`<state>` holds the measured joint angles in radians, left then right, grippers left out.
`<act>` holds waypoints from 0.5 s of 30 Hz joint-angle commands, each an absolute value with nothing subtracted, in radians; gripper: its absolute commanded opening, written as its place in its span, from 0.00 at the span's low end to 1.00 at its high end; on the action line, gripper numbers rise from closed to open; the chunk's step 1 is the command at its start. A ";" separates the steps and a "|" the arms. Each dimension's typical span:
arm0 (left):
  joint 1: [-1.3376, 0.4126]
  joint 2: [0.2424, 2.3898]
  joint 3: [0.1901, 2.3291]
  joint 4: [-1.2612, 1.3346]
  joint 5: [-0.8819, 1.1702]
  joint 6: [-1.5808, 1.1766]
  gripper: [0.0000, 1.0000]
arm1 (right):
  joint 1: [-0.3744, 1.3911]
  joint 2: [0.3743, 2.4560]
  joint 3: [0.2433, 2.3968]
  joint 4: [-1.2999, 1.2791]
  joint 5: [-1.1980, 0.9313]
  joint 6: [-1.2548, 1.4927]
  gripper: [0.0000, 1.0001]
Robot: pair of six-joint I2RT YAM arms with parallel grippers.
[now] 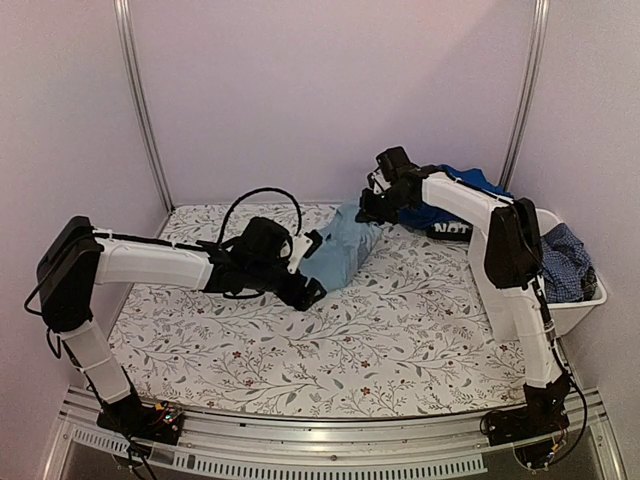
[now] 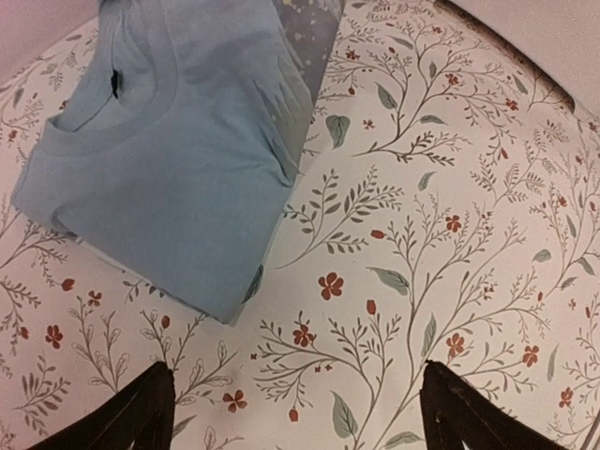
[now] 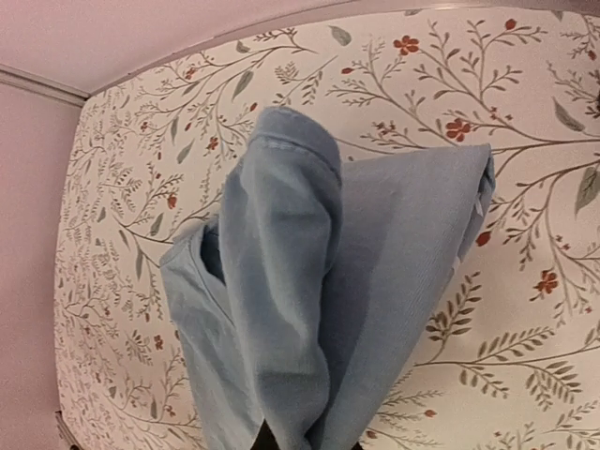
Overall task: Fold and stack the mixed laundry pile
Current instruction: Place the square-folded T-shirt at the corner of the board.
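The large pale blue garment [image 1: 340, 252] lies folded at the back middle of the table, with its far end lifted. My right gripper [image 1: 372, 208] is shut on that lifted end. In the right wrist view the cloth [image 3: 309, 281] hangs in folds over the fingers and hides them. My left gripper [image 1: 310, 275] is open and empty, low over the table cover just in front of the garment's near corner [image 2: 159, 159]. Its fingers [image 2: 141, 412] stand wide apart. A royal blue garment [image 1: 455, 190] lies at the back right. A dark blue check garment [image 1: 565, 262] sits in the tub.
A white plastic tub [image 1: 580, 305] stands at the right edge of the table. A black-and-white piece [image 1: 452, 230] lies under the royal blue garment. The white leaf-and-flower table cover [image 1: 380, 340] spans the table. Metal posts rise at the back corners.
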<state>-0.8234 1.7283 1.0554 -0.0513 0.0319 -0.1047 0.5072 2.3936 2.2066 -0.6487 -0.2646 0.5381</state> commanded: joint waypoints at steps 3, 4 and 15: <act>-0.821 1.708 1.041 -0.115 0.003 -0.180 0.93 | 0.439 2.385 2.314 -0.751 -0.030 0.250 0.00; -0.821 1.713 1.045 -0.120 0.003 -0.181 0.99 | 0.429 2.380 2.326 -0.744 -0.016 0.229 0.00; -0.821 1.761 1.107 -0.214 0.002 -0.181 1.00 | 0.363 2.335 2.436 -0.641 0.068 0.110 0.00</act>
<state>-0.8234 1.7432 1.0763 -0.1696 0.0101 -0.1696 0.3748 2.3978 2.3600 -0.7177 0.0128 0.1852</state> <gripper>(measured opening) 0.996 0.025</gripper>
